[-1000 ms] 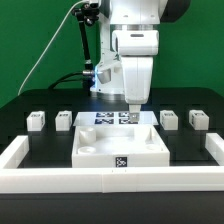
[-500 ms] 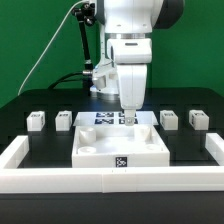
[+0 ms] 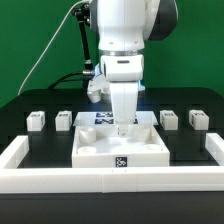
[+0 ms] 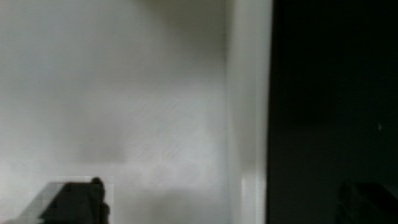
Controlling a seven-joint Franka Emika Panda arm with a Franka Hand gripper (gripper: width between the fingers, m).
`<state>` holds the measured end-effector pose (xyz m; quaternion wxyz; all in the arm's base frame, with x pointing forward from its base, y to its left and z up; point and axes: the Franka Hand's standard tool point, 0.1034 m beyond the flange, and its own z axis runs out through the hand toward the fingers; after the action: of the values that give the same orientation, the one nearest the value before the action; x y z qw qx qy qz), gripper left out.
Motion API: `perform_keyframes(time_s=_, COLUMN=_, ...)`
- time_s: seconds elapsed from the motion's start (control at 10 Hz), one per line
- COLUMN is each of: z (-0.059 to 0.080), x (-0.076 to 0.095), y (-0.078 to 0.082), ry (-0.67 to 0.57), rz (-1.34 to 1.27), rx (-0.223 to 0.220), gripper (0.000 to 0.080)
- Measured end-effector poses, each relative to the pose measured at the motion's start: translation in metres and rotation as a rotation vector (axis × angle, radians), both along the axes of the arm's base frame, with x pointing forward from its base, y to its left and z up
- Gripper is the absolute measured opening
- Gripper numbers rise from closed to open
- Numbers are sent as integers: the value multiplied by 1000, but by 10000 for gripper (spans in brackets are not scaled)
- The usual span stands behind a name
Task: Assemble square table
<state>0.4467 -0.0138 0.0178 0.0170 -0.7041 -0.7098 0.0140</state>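
The square table top [image 3: 120,146], a white tray with a raised rim and a tag on its front wall, lies on the black worktop. My gripper [image 3: 124,126] hangs low over its back rim, pointing down. In the wrist view the top's white surface [image 4: 125,100] and one edge fill the left two thirds of the frame, the black worktop the rest. My gripper [image 4: 222,205] is open, one dark fingertip [image 4: 71,202] over the white top and the other barely visible over the black worktop. Nothing is held. Four small white legs stand beside the top: two at the exterior view's left [image 3: 37,120] [image 3: 64,119], two at its right [image 3: 169,119] [image 3: 197,119].
The marker board [image 3: 104,117] lies just behind the top, partly hidden by my gripper. A long low white wall [image 3: 110,181] edges the worktop at the front and both sides. A black stand with cables [image 3: 82,50] rises at the back.
My gripper has moved toward the exterior view's left and down, from above the marker board to just over the top's back rim. The top and legs have not moved.
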Motion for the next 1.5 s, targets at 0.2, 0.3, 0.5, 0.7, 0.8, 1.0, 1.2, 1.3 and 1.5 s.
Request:
perform_keyframes(time_s=0.2, z=-7, x=-5, y=-1, ry=12, rz=-5, rx=3, gripper=650)
perform_keyframes(time_s=0.3, z=-6, x=-4, y=-1, ry=11, rz=-11, rx=2, gripper=650)
perform_keyframes(time_s=0.5, z=-7, x=-5, y=-1, ry=13, rz=-11, rx=3, gripper=379)
perform_keyframes(time_s=0.7, z=-7, x=-5, y=-1, ry=14, rz=-11, rx=3, gripper=244)
perform_keyframes(time_s=0.8, z=-8, x=-5, y=-1, ry=15, rz=-11, rx=3, gripper=244)
perform_keyframes(time_s=1.0, z=-7, x=-3, y=-1, ry=4, rz=-11, rx=3, gripper=58)
perform_keyframes(time_s=1.2, z=-6, x=-2, y=-1, ry=2, rz=-11, rx=3, gripper=58)
perform_keyframes(time_s=1.3, z=-6, x=-2, y=-1, ry=2, rz=-11, rx=3, gripper=58)
perform_keyframes(time_s=1.5, z=-6, x=-2, y=2, ry=0, rz=-23, rx=4, gripper=58)
